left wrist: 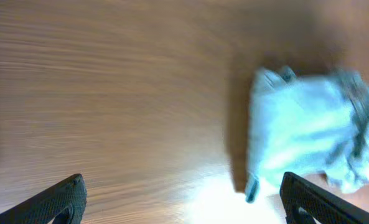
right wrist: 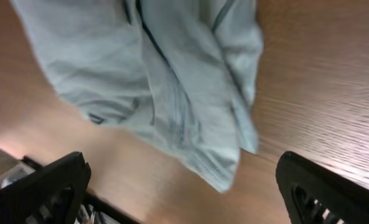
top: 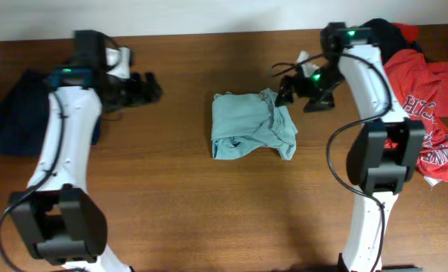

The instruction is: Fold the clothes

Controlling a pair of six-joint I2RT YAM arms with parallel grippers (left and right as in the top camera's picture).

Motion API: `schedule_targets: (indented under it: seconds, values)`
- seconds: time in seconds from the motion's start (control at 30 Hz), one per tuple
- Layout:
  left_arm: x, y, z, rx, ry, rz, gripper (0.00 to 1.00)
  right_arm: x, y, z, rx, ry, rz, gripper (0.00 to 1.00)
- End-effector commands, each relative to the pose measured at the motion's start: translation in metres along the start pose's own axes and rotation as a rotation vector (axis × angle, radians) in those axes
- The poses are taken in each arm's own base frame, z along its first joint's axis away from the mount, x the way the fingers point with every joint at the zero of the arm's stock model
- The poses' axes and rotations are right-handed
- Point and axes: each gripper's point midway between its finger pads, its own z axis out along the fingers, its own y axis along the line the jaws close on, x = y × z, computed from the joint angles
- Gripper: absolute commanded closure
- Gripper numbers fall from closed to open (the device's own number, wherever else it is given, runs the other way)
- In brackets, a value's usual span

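Note:
A light blue garment (top: 250,125) lies roughly folded in a bunched square at the table's middle. It also shows in the left wrist view (left wrist: 305,127) and the right wrist view (right wrist: 165,81). My left gripper (top: 149,88) is open and empty, above the bare wood well to the left of the garment. My right gripper (top: 285,85) is open and empty, just off the garment's upper right corner, not touching it. Its fingers (right wrist: 184,193) frame the garment's edge in the wrist view.
A dark navy garment (top: 16,113) lies at the far left edge. A pile of red clothes with white lettering (top: 427,98) and a black item sits at the far right. Brown wooden table (top: 178,204).

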Motion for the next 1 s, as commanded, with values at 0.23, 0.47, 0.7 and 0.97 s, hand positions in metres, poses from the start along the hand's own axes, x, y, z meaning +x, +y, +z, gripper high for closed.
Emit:
schedule_targets:
  seconds: [0.23,0.47,0.7,0.97]
  values:
    - [0.049,-0.062,0.095,0.449,0.235,0.058,0.01,-0.006,-0.002,-0.086,-0.114,-0.175,-0.06,0.01]
    - [0.069,-0.069,0.146,0.637,0.316,-0.013,0.01,-0.006,-0.003,-0.102,-0.108,-0.198,-0.057,0.01]
    - [0.074,-0.084,0.172,0.696,0.323,-0.026,0.01,-0.004,-0.003,-0.101,-0.111,-0.191,-0.051,0.01]
    - [0.078,-0.137,0.195,0.639,0.318,-0.023,0.01,-0.004,-0.003,-0.101,-0.11,-0.19,-0.051,0.01]
